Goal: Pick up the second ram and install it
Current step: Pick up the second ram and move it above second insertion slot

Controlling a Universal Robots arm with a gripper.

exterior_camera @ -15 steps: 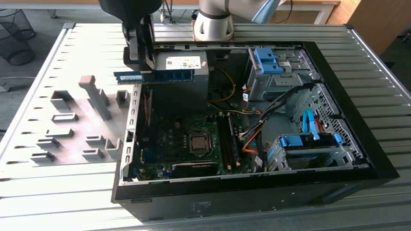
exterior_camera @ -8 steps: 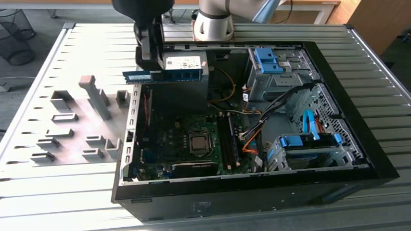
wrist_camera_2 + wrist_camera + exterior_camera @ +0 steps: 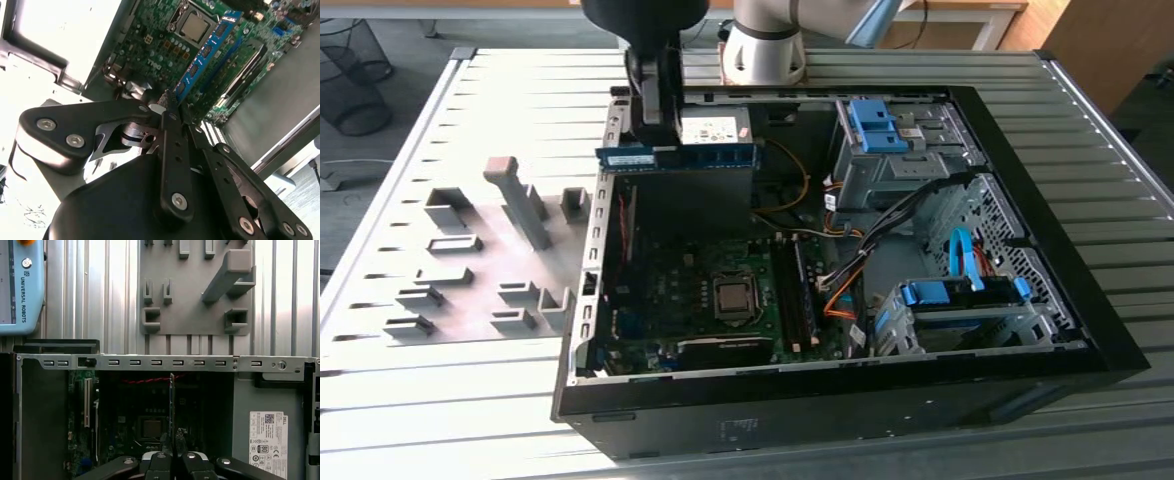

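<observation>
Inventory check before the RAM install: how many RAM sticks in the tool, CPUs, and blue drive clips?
RAM in tool: 1
CPU: 1
Blue drive clips: 2
Total: 4

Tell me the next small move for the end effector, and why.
Probably carry it toward the memory slots beside the processor: the end effector is shut on the second ram, which hangs high over the far side of the open computer case in the exterior view, short of those slots.
</observation>
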